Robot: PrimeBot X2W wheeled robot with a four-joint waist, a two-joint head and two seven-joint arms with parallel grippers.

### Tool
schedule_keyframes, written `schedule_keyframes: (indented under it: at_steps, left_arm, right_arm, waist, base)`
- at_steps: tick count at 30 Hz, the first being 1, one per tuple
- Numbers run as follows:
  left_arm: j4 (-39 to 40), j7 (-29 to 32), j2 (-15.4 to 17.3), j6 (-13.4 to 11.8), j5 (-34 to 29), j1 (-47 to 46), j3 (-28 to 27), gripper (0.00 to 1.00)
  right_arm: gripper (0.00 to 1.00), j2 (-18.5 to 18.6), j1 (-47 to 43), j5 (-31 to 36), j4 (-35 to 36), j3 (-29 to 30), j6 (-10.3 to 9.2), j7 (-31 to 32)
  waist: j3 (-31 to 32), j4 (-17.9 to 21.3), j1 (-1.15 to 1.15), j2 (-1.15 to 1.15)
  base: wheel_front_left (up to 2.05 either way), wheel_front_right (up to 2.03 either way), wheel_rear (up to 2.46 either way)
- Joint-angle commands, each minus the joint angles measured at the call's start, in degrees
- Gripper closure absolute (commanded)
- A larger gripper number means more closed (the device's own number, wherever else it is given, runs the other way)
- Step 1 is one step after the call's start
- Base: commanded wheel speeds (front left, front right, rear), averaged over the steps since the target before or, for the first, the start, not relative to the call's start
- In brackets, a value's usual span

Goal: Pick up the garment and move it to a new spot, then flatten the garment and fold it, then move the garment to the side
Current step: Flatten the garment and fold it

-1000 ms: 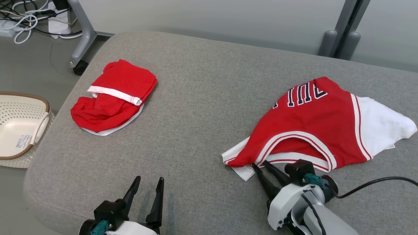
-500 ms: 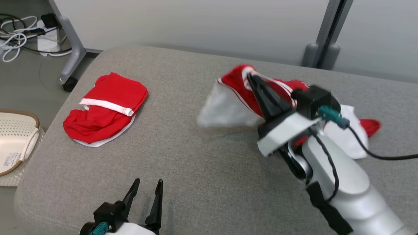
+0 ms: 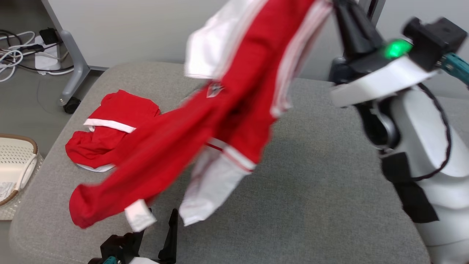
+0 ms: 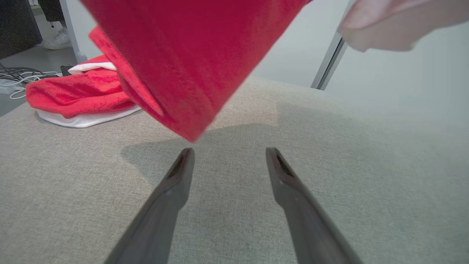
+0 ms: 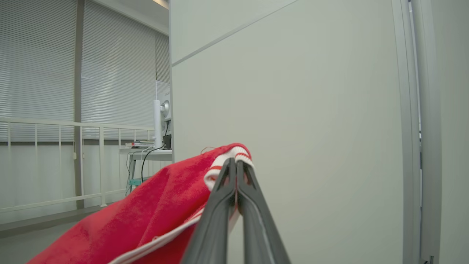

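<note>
My right gripper is raised high at the upper right, shut on the white-and-red trimmed edge of the red jersey. The right wrist view shows the fingers pinched together on that trim, with the red cloth hanging below. The jersey swings blurred down and to the left across the grey cushion. Its lowest red end hangs just above my left gripper. That gripper stands open and empty low at the cushion's front, with one finger partly hidden behind the jersey's white tag.
A second red garment with white trim lies bunched at the cushion's back left. A cream perforated basket sits on the floor left of the cushion. A grey table leg on a caster and cables are behind.
My right gripper has lifted the jersey from the cushion's right side high into the air, and the cloth now swings out to the left over my left gripper. The camera tilted up.
</note>
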State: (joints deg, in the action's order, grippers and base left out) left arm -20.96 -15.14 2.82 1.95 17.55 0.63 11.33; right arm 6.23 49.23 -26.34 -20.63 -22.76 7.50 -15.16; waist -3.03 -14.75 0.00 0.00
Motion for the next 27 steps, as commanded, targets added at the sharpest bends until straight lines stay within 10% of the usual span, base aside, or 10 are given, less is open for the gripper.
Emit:
schedule_keyframes:
  at_steps: [1,6,7,8,14,27]
  left_arm:
    - [0.42,-0.01,0.19,0.08,-0.34,-0.46,-0.16,0.00]
    - [0.54,-0.01,0.17,0.50,-0.65,-2.02,0.07,0.00]
    - [0.46,-0.01,0.17,0.61,-0.89,-2.25,0.14,0.00]
    - [0.47,-0.01,0.18,0.59,-0.95,-2.54,0.16,0.00]
    - [0.34,-0.01,0.18,0.99,-1.83,-3.20,-0.18,0.00]
    - [0.24,-0.01,0.16,1.79,-2.03,-1.07,1.58,0.00]
  right_arm:
    - [1.00,1.43,-2.04,0.38,-1.63,1.64,-0.02,0.01]
    - [0.98,5.89,-8.86,4.46,-14.02,9.57,-0.02,0.01]
    - [0.64,6.59,-9.96,5.27,-16.94,11.57,-0.02,0.00]
    - [0.00,7.07,-10.90,6.29,-19.72,13.41,-0.02,0.01]
    - [0.00,6.34,-16.51,11.42,-24.42,23.51,-0.01,0.01]
    - [0.00,-0.20,-29.53,17.93,-10.10,29.19,-0.01,0.01]
  waist:
    - [-0.67,0.39,0.00,0.00]
    - [-3.18,1.36,0.00,0.00]
    - [-3.55,1.49,0.00,0.00]
    - [-3.88,1.62,0.00,0.00]
    - [-4.31,3.06,0.00,0.00]
    - [-0.34,7.43,0.00,0.00]
  base:
    - [0.00,0.00,0.00]
    - [0.00,0.00,0.00]
    - [0.00,0.00,0.00]
    - [0.00,0.00,0.00]
    - [0.00,0.00,0.00]
    - [0.00,0.00,0.00]
